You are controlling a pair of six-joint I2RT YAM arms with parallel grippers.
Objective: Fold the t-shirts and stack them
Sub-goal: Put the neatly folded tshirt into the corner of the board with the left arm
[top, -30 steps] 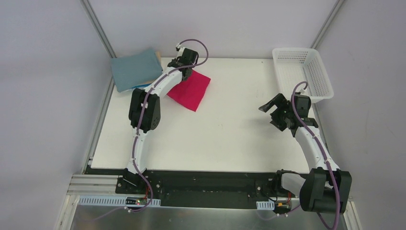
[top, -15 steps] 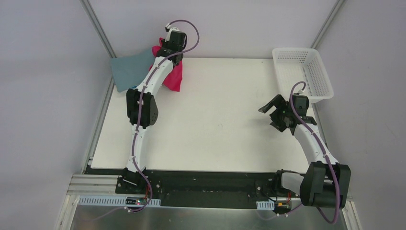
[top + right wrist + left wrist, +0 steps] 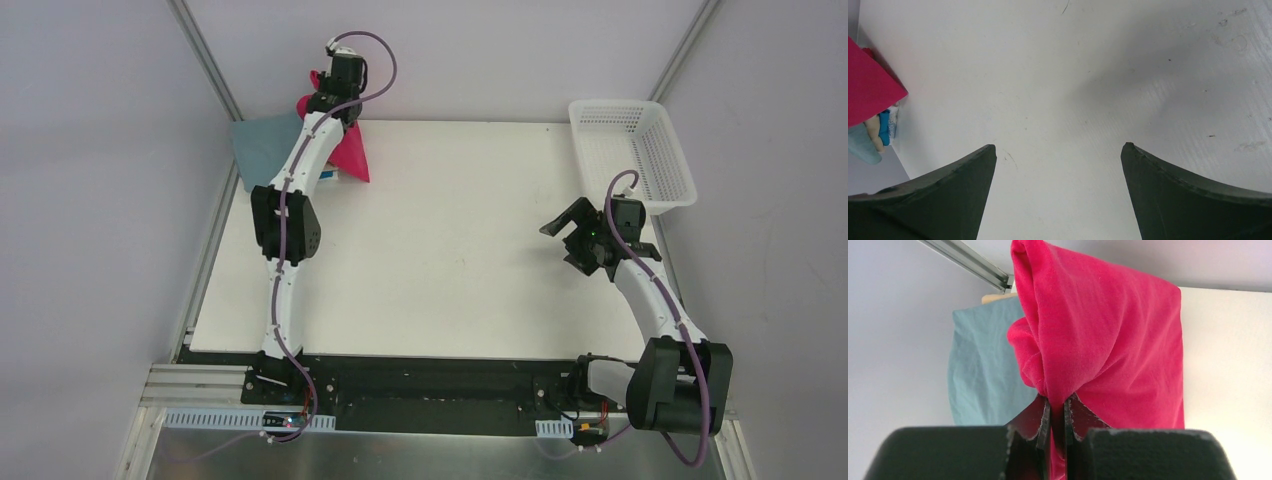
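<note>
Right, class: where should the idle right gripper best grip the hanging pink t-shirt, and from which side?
Probably the pink t-shirt by its free lower corner, coming from the robot's right across the table: the left gripper pinches the bunched top, and the teal shirt crowds the left side.

The left arm [image 3: 298, 170] hides part of the crimson t-shirt [image 3: 352, 160] and teal-grey t-shirt [image 3: 258, 145]; the right wrist view crops what may be tan and blue shirts [image 3: 883, 127].

5 tees: 1 crimson [image 3: 1108, 340], 1 teal [image 3: 978, 375], 1 tan [image 3: 871, 129], 1 blue [image 3: 884, 128], 1 white; 1 basket [image 3: 668, 165]; 2 arms [image 3: 300, 180] [image 3: 650, 295].
</note>
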